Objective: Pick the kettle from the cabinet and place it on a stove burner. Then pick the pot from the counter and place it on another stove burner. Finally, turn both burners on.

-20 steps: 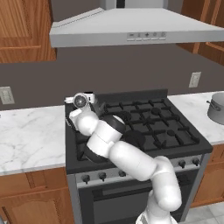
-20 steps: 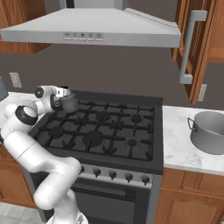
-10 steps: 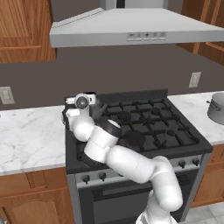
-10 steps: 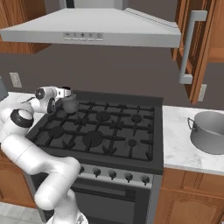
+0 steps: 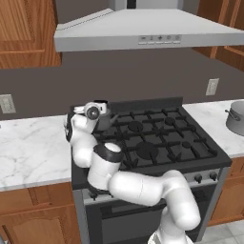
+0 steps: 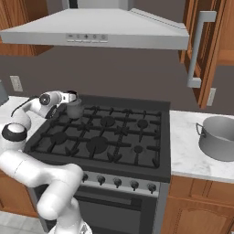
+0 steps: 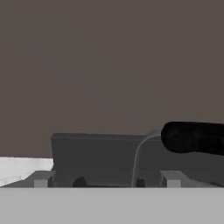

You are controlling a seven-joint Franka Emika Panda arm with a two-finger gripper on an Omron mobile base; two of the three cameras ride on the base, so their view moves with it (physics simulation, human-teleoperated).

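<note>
The small dark grey kettle [image 6: 75, 109] stands on the back left burner of the black stove [image 6: 109, 137], also seen as the kettle [image 5: 104, 122] in the left base view. My gripper [image 6: 71, 97] hovers just above and left of it, and my gripper [image 5: 97, 111] looks open. In the hand view my gripper [image 7: 109, 181] faces the dark wall, with the kettle's black handle [image 7: 192, 138] off to the right and outside the fingers. The large steel pot [image 6: 220, 137] sits on the white counter [image 6: 187, 148] right of the stove.
A grey range hood [image 6: 100, 32] hangs low over the stove. The wooden cabinet [image 6: 217, 41] at the upper right has its door with a grey bar handle [image 6: 197, 48] swung open. Dark knobs [image 6: 117, 181] line the stove front. Marble counter [image 5: 33, 147] lies left of the stove.
My arm's elbow has swung left and lower while the hand stays at the back left burner. The kettle stays near the same spot.
</note>
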